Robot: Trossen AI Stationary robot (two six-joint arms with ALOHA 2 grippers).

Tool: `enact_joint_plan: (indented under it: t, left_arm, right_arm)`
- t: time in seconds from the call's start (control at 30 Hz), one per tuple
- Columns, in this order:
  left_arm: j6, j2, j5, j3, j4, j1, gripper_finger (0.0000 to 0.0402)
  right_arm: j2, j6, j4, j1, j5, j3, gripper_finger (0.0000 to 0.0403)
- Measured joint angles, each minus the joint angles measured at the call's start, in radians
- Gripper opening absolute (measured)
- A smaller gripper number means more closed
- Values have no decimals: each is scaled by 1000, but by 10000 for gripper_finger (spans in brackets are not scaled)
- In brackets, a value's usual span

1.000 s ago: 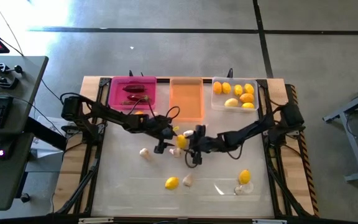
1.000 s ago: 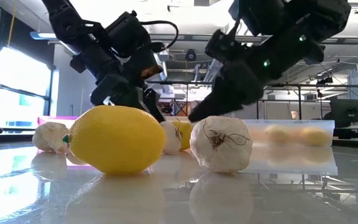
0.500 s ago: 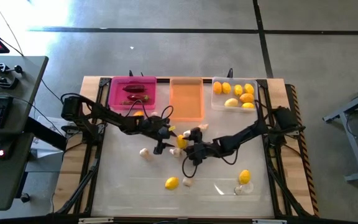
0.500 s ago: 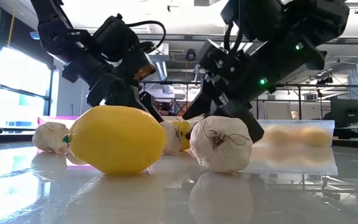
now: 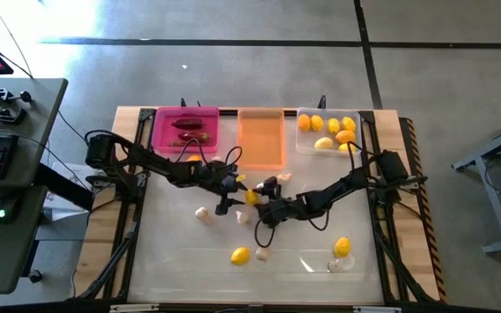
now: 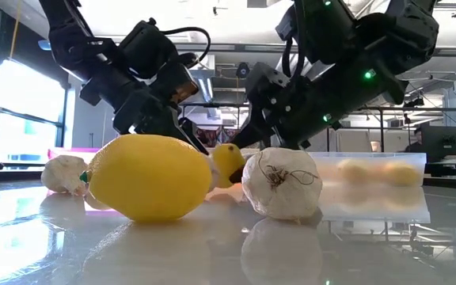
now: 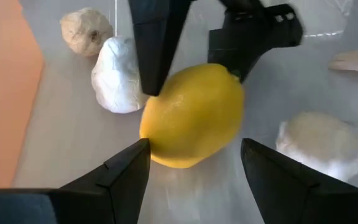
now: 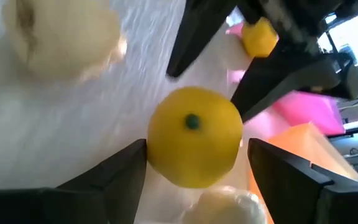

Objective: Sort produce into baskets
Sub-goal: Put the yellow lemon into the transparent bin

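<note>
Sort is roughly half done: top of the high view, the clear whitish plastic tray [image 5: 327, 133] holds several lemons, the magenta-pink tray [image 5: 185, 129] holds dark red chilies, and the translucent orange tray [image 5: 261, 139] looks empty. My left gripper [image 5: 235, 184] and right gripper [image 5: 265, 189] both have fingers apart around one yellow lemon [image 5: 251, 197] mid-counter, the left holding it, the right closing on it. Left on the white counter [image 5: 181, 261]: two more lemons lower down, plus whitish garlic bulbs [image 5: 203, 212].
</note>
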Motion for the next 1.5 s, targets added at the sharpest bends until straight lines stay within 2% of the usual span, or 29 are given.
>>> enact_joint_plan:
  t: [0.4, 0.6, 0.77, 0.97, 1.07, 1.2, 1.33, 1.5]
  left_arm:
    - [9, 0, -5, 0, 21, 0, 236]
    - [12, -16, -153, 0, 52, -3, 236]
    - [35, -43, -178, -17, 129, -2, 236]
    - [33, -42, -170, -93, 252, 5, 236]
    - [21, -42, -172, -138, 300, 5, 236]
    - [0, -43, -165, -179, 384, 3, 236]
    - [-41, -43, -165, -193, 421, 3, 236]
    - [-60, -43, -119, -196, 409, 5, 236]
  right_arm:
    - [-2, 4, 52, -4, -31, -1, 205]
    - [-54, 107, 3, -17, 17, -3, 193]
    - [-165, 127, -103, -16, 85, -1, 192]
    - [-371, 216, -342, -31, 221, 2, 191]
    - [-474, 367, -525, -68, 256, 2, 191]
    - [-575, 611, -763, -155, 253, 2, 190]
    - [-626, 784, -939, -271, 231, 2, 190]
    - [-621, 867, -1070, -422, 229, 2, 190]
